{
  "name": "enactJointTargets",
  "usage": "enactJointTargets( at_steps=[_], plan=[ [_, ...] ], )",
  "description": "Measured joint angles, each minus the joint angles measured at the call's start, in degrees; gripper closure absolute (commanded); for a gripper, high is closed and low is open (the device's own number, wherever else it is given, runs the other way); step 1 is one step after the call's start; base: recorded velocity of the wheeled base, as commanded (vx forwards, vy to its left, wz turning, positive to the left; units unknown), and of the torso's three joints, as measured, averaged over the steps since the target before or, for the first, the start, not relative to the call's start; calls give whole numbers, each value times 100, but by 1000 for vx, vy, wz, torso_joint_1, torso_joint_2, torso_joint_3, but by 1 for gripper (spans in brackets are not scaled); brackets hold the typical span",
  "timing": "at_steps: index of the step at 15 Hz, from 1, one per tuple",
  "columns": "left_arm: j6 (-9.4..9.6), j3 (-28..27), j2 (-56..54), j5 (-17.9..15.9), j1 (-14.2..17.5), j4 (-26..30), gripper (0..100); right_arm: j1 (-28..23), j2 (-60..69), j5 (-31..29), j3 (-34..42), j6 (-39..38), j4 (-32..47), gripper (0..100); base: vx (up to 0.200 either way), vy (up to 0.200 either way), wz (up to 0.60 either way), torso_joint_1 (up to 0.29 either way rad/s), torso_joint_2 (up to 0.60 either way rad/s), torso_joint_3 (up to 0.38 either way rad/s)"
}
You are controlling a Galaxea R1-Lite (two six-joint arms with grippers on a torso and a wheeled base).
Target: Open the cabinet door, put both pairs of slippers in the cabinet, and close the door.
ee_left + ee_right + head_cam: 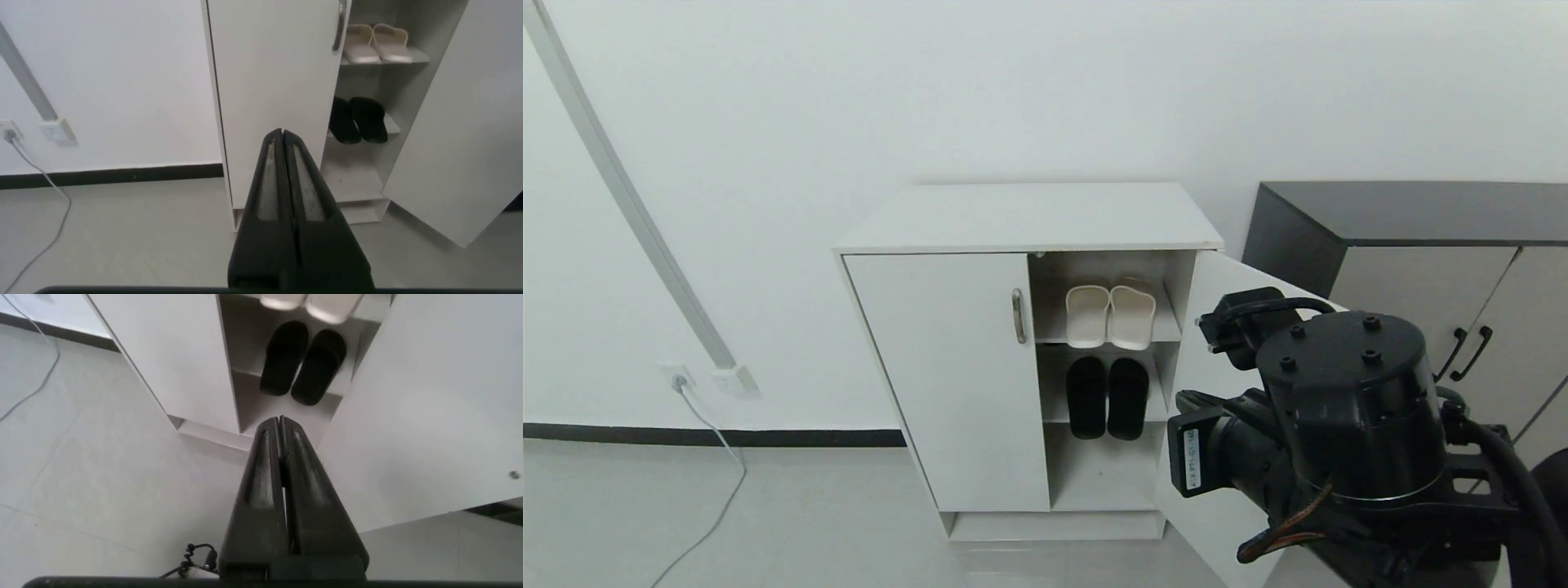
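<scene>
The cabinet [1029, 216] is standing with its right door [1205, 531] hanging wide open and its left door [947, 376] sitting shut. Inside the cabinet, the cream slippers [1111, 316] are lying side by side on the top shelf, and the black slippers [1107, 398] are resting on the shelf just below. The left gripper [282, 135] is hovering in front of the cabinet's shut door, fingers pressed together. The right gripper [280, 423] is hanging before the cabinet's open side, fingers together too.

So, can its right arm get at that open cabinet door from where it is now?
Probably yes. The open door stands just beside the right end effector, and nothing stands between them. The end effector is shut, so it looks better placed to push the door than to grip it.
</scene>
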State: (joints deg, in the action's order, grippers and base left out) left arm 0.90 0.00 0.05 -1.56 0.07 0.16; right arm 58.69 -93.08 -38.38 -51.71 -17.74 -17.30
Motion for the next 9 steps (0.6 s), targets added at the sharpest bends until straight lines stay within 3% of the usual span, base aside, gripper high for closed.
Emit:
enactJointTargets(
  at_steps=[9],
  plan=[
    [0,0,0,0,0,0,100,-1,0,0,4,0,0,100,0,0,0,230,-548,-319]
  ],
)
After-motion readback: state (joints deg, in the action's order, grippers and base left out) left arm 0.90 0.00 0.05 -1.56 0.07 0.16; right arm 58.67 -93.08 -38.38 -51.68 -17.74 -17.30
